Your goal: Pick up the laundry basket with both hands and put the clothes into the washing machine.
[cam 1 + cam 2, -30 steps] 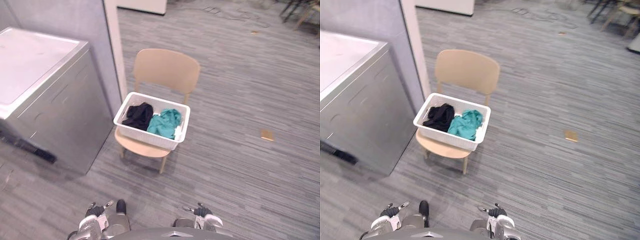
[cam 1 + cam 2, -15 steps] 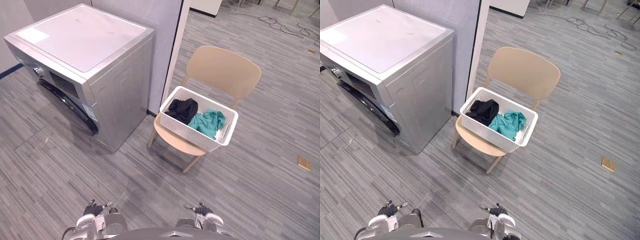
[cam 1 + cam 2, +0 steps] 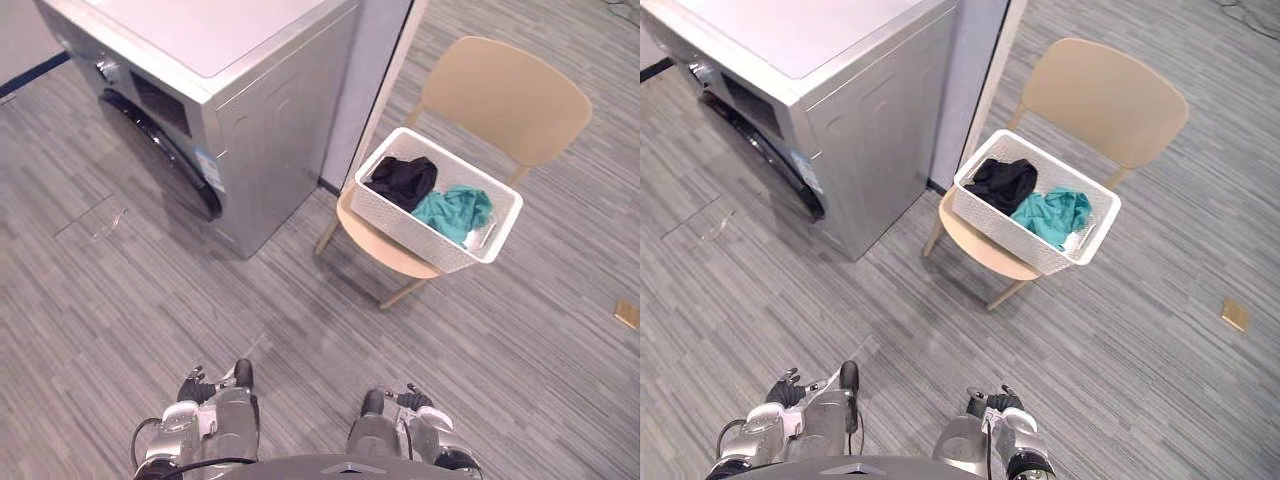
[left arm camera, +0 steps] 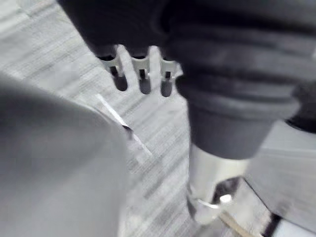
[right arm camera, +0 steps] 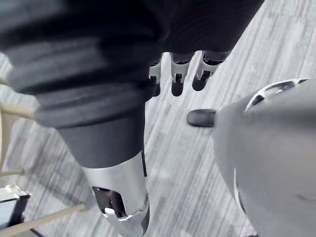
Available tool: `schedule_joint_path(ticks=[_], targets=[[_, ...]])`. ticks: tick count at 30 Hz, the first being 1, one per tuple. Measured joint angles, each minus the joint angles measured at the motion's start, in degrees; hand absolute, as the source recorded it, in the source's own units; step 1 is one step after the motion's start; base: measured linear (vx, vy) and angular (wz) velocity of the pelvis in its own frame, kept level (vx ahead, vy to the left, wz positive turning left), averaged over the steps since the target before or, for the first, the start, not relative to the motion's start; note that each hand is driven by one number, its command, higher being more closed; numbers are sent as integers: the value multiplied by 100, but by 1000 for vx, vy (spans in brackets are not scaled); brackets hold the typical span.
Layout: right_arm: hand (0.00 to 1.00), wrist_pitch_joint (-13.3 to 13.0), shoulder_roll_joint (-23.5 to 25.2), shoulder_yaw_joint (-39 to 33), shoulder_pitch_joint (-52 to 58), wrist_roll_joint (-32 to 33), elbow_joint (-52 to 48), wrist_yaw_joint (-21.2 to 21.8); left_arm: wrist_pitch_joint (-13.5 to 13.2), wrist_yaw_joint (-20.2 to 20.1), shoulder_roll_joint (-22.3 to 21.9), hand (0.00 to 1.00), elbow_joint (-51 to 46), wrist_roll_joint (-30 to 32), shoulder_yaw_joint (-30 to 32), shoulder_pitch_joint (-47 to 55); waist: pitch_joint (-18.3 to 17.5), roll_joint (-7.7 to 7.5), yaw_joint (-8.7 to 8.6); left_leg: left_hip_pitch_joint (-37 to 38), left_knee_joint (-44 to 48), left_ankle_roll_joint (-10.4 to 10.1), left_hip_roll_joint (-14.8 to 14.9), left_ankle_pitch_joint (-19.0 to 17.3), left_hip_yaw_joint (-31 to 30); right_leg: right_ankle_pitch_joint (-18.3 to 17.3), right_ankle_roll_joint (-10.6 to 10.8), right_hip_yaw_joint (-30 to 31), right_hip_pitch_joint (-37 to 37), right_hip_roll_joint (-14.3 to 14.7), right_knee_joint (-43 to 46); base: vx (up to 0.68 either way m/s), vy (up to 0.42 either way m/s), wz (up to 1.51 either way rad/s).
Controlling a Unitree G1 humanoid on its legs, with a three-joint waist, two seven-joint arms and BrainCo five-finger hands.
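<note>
White basket (image 3: 418, 228) with black and teal clothes (image 3: 455, 210) is seen on the chair (image 3: 505, 95), the washer (image 3: 260, 130) just to its left. It is placed well ahead and rightward of both hands, long axis slanting from far-left to near-right. The right hand (image 3: 412, 401) is judged nearer. It and the left hand (image 3: 196, 386) are hung low, fingers relaxed, nothing held.

washing machine (image 3: 270, 130): top cut off by the upper edge
chair (image 3: 505, 95): seat mostly covered by the laundry basket (image 3: 400, 218)
clothes (image 3: 452, 212): lower folds hidden behind its walls
</note>
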Motion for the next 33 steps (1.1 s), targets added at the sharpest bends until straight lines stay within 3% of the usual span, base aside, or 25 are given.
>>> schedule_joint_path(ticks=[2,4,6,8,11,15,18,20,33], targets=[[0,-2,81,-16,107,143,19,-4,-7,12,21,0,10,7,111,28,68,-17,-19,12,18,-14,35,-15,-232,-373,-135,563,-24,347,346,32,-94,54],[0,-26,152,-44,125,182,71,-5,-7,18,38,0,42,8,202,41,76,-35,21,25,31,-69,119,-34,-331,-358,-112,593,-31,461,516,50,-119,29],[0,-107,189,-75,123,309,116,-9,-9,36,14,0,65,9,323,60,85,-24,104,149,-46,-211,338,-25,-415,-221,87,588,-36,672,711,53,-143,-1],[0,-197,161,-144,124,348,112,-13,-10,51,-12,0,81,14,384,66,76,-41,133,472,-434,-265,456,132,-369,-220,88,629,-3,770,734,82,-155,-28],[0,-241,80,-147,122,350,101,-6,-18,63,-179,0,210,18,444,2,57,-16,112,830,-1006,-261,486,450,-63,-195,131,925,13,796,510,84,-88,-50],[0,-171,60,-146,287,317,115,4,29,8,-226,0,501,21,441,-95,-59,9,90,1325,-1435,-263,495,549,490,-11,408,1386,179,796,21,46,8,-63],[0,-170,58,-145,537,319,122,14,38,-10,-241,0,696,22,445,-69,-410,39,26,1495,-1700,-274,492,620,715,37,470,1547,190,798,-240,25,-2,-38],[0,-174,47,-142,586,337,126,48,41,-20,-285,0,789,22,446,-64,-460,72,-58,1703,-1913,-286,494,719,799,40,476,1622,248,826,-250,-10,-15,-16],[0,-188,167,-105,699,647,210,254,100,-19,-393,0,1058,135,727,83,-851,76,-37,1911,-1958,-306,497,699,1080,124,467,1850,380,827,-509,-43,1,-10]])
